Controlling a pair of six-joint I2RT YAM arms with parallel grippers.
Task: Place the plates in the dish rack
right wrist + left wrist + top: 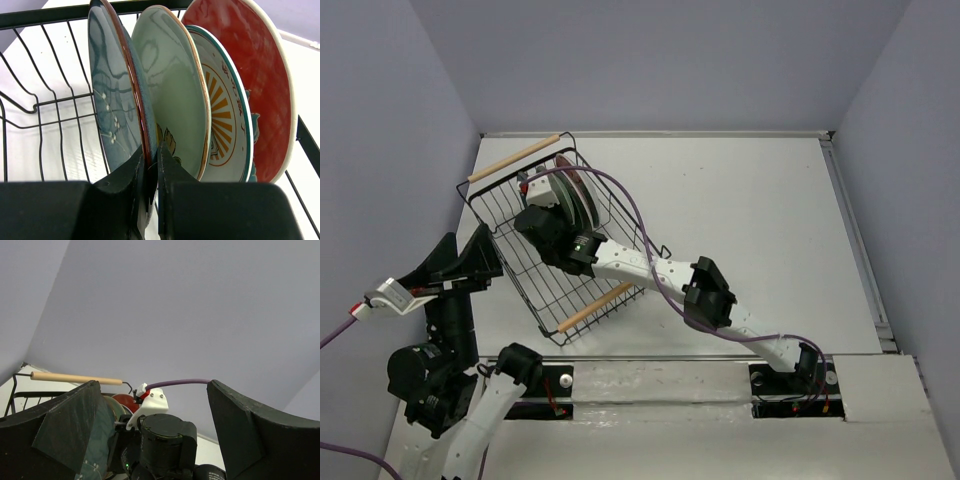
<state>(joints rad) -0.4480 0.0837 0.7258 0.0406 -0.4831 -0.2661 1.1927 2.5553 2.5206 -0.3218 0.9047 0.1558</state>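
The black wire dish rack (510,215) sits at the table's left with plates (576,198) standing on edge in its far end. In the right wrist view they stand side by side: a dark teal plate (112,95), a pale mint one (172,90), a cream one with orange rays (225,125) and a red one (250,70). My right gripper (154,162) is shut on the dark teal plate's lower rim, inside the rack (45,105). My left gripper (470,256) hangs open just left of the rack, holding nothing; its fingers (65,430) stand wide apart.
The rack's wooden handles (515,158) (595,307) lie at its far and near ends. A purple cable (640,230) loops over the rack from the right arm. Grey walls close in the table on the left, back and right.
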